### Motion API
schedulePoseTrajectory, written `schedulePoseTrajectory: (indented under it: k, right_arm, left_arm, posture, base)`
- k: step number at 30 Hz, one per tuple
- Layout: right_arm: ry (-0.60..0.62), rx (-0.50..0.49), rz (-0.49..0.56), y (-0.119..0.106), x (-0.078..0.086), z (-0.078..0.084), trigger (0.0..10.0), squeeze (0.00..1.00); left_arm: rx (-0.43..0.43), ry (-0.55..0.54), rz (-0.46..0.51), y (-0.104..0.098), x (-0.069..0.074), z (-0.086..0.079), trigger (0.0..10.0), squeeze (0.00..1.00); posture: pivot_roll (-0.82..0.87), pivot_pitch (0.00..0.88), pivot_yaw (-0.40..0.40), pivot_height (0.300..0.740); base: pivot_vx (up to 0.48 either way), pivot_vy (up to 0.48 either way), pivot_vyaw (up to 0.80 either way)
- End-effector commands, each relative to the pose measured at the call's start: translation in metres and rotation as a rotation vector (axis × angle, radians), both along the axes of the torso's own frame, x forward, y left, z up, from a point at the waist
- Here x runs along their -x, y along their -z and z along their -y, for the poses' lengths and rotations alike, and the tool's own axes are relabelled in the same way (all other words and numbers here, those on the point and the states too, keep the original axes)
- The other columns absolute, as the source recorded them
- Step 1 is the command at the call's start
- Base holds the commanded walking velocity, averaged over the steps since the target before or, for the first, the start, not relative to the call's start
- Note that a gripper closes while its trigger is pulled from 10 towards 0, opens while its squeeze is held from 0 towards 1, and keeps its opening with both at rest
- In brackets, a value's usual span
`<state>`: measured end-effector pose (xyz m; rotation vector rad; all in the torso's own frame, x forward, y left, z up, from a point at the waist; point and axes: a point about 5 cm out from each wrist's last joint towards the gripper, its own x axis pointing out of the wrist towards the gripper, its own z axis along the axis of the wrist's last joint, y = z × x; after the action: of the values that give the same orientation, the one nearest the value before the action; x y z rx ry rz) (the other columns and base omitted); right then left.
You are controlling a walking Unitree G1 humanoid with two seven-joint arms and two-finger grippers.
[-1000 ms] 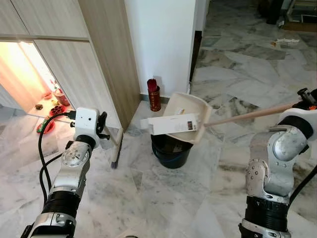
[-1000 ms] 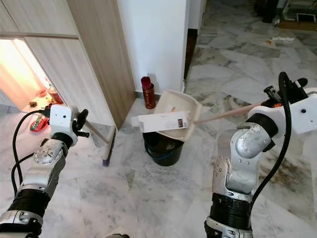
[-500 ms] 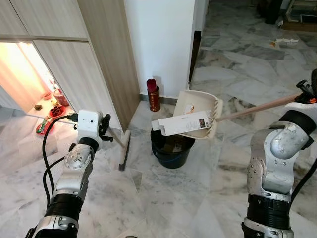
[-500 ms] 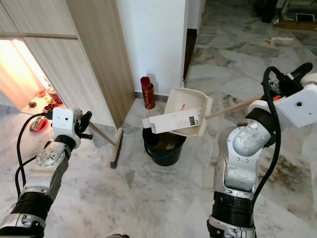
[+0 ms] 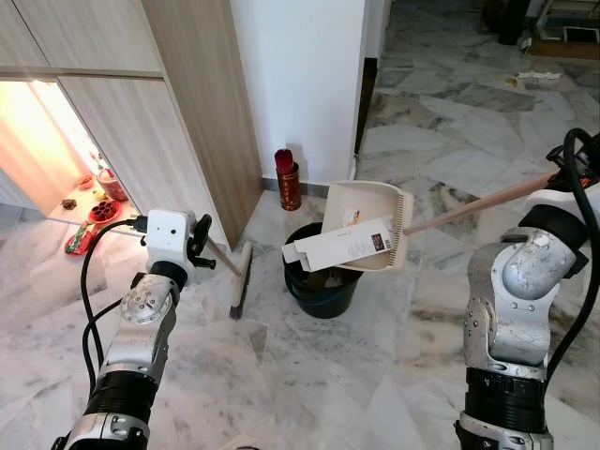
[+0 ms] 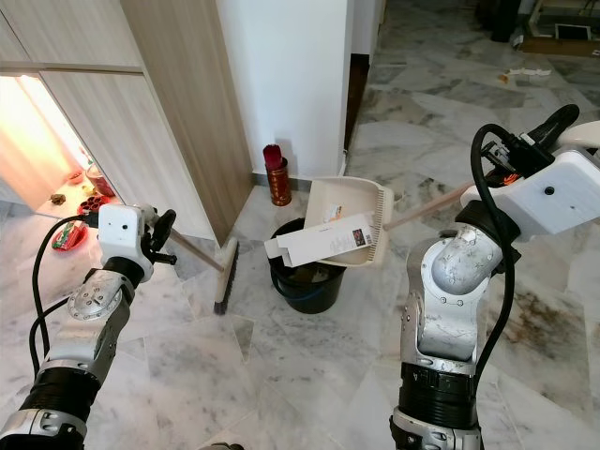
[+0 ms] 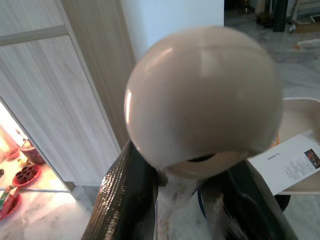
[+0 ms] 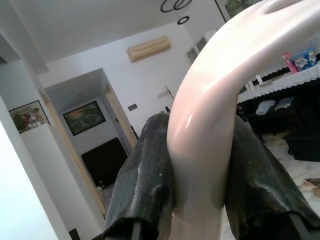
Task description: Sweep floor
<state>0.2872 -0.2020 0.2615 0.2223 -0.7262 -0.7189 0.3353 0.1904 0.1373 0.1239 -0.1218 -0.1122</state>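
A beige dustpan (image 5: pixel 370 223) on a long wooden handle (image 5: pixel 478 200) hangs tilted over a black bucket (image 5: pixel 323 283). A white cardboard box (image 5: pixel 337 247) lies across the pan's mouth, one end sticking out above the bucket. My right gripper (image 8: pixel 200 165) is shut on the handle's curved top end, its black fingers (image 8: pixel 145 170) on either side. My left gripper (image 5: pixel 200 246) is shut on a broom's handle near its round knob (image 7: pixel 200 95). The broom head (image 5: pixel 241 281) rests on the marble floor just left of the bucket.
A red canister (image 5: pixel 287 178) stands against the white wall corner (image 5: pixel 300 75) behind the bucket. A wooden cabinet (image 5: pixel 202 112) rises at left, with a lit recess holding red bowls (image 5: pixel 94 199). Some litter (image 5: pixel 544 80) lies far off at right.
The dustpan has turned where it hangs over the bucket, the box shifting with it. The broom head has swung right, toward the bucket.
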Motion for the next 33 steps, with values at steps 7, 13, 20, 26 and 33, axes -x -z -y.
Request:
schedulePoseTrajectory:
  k: [7, 13, 20, 26, 33]
  right_arm:
    - [-0.062, -0.101, 0.067, -0.0008, 0.0027, -0.0031, 10.0, 0.00]
    - [-0.065, -0.104, 0.075, -0.0013, 0.0032, -0.0037, 10.0, 0.00]
    - [-0.067, -0.108, 0.076, -0.0002, 0.0042, -0.0041, 10.0, 0.00]
    - [-0.068, -0.111, 0.074, 0.0010, 0.0044, -0.0049, 10.0, 0.00]
    - [-0.068, -0.112, 0.075, 0.0016, 0.0045, -0.0050, 10.0, 0.00]
  left_arm:
    - [-0.020, -0.012, 0.080, -0.0174, -0.0001, -0.0041, 10.0, 0.00]
    - [-0.028, -0.014, 0.078, -0.0177, 0.0004, -0.0055, 10.0, 0.00]
    - [-0.043, -0.004, 0.077, -0.0177, 0.0008, -0.0049, 10.0, 0.00]
    - [-0.047, -0.002, 0.078, -0.0181, 0.0008, -0.0055, 10.0, 0.00]
    - [-0.054, 0.004, 0.079, -0.0183, 0.0007, -0.0041, 10.0, 0.00]
  posture:
    - [0.10, 0.071, 0.052, 0.740]
    - [0.10, 0.073, 0.054, 0.740]
    - [0.10, 0.073, 0.060, 0.740]
    - [0.11, 0.073, 0.062, 0.740]
    - [0.10, 0.069, 0.064, 0.740]
  base:
    - [0.000, 0.000, 0.00]
    - [0.000, 0.000, 0.00]
    - [0.104, 0.000, 0.00]
    - [0.250, 0.000, 0.00]
    - [0.268, 0.000, 0.00]
